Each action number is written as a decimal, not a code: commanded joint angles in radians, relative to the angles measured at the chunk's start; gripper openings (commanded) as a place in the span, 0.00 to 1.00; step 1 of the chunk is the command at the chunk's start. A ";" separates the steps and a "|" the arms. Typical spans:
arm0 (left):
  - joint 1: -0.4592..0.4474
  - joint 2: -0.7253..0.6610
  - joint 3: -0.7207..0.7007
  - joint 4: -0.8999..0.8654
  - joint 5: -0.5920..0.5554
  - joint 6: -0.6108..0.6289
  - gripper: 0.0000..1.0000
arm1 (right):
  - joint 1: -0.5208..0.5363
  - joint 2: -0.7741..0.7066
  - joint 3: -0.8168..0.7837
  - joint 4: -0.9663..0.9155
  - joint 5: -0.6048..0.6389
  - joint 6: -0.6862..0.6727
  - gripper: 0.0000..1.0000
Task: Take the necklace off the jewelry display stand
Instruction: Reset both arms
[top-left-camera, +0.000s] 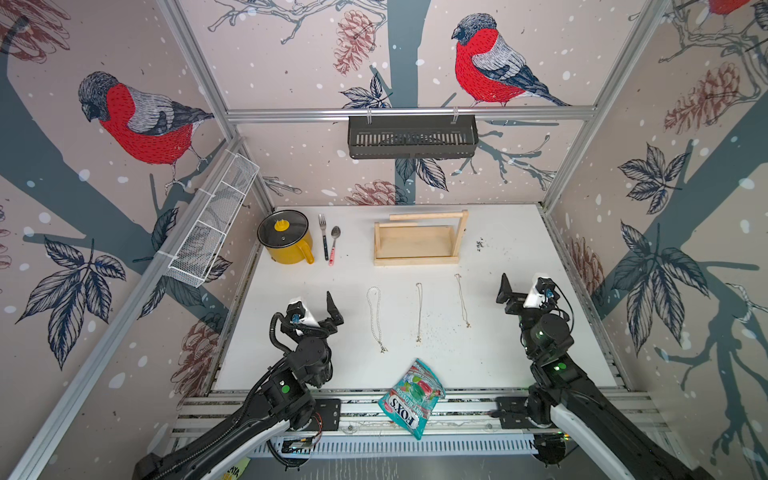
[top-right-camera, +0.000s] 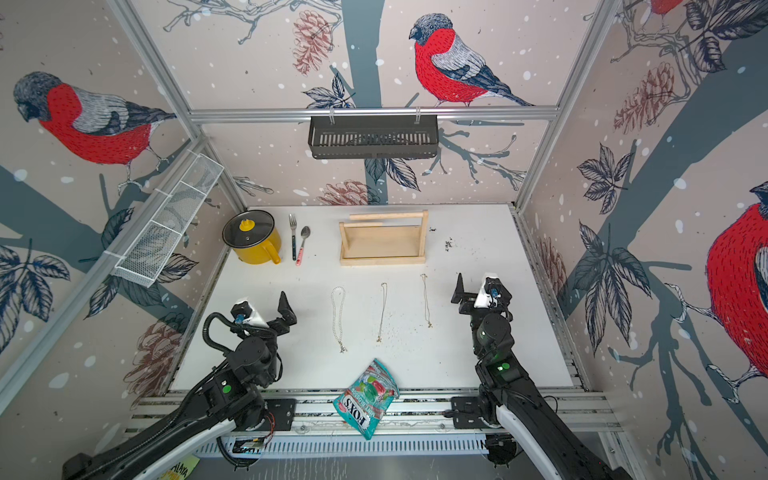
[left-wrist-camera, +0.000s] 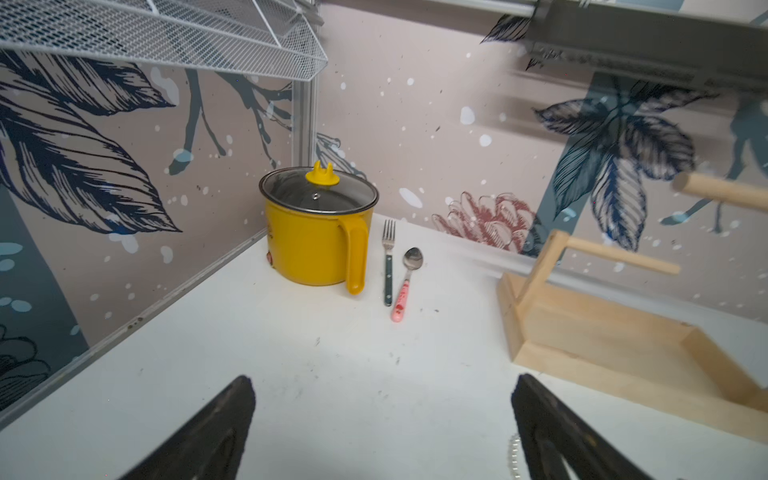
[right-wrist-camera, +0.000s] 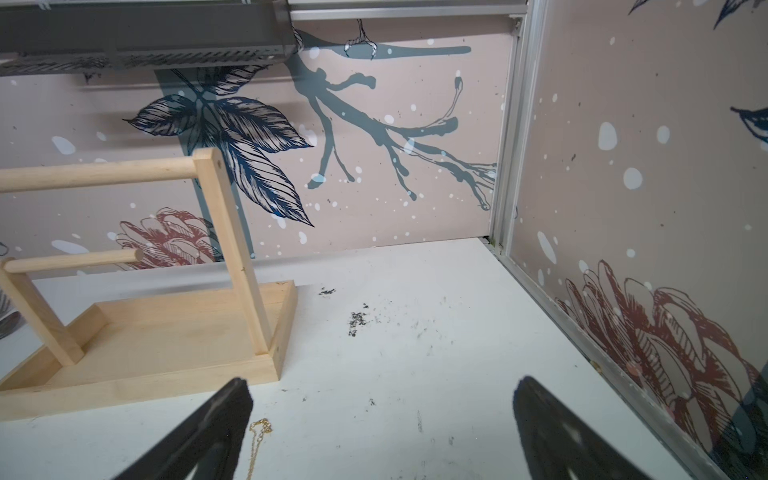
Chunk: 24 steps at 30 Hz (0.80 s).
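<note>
Pearl necklace (top-left-camera: 376, 318) and two thin chains (top-left-camera: 419, 311) (top-left-camera: 462, 300) lie on the desk (top-left-camera: 519, 353), six o'clock of the jewelry display stand (top-left-camera: 415, 243); left jaws, right jaws both wide apart.

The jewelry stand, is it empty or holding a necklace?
Empty: the jewelry display stand has bare bars; three necklaces lie flat on the table.

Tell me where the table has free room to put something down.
Free: the far right corner between the jewelry display stand and the wall, only dark crumbs; also between the yellow pot and the left gripper. Crowded: the middle, three necklaces in a row.
</note>
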 joint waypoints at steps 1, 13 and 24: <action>0.137 -0.002 -0.021 0.168 0.204 0.072 0.97 | -0.021 0.089 -0.032 0.222 0.051 -0.019 0.99; 0.333 0.526 -0.040 0.580 0.271 0.237 0.97 | -0.250 0.489 -0.072 0.575 -0.013 0.054 1.00; 0.542 0.601 -0.074 0.740 0.526 0.169 0.97 | -0.239 0.678 -0.002 0.688 -0.099 -0.055 1.00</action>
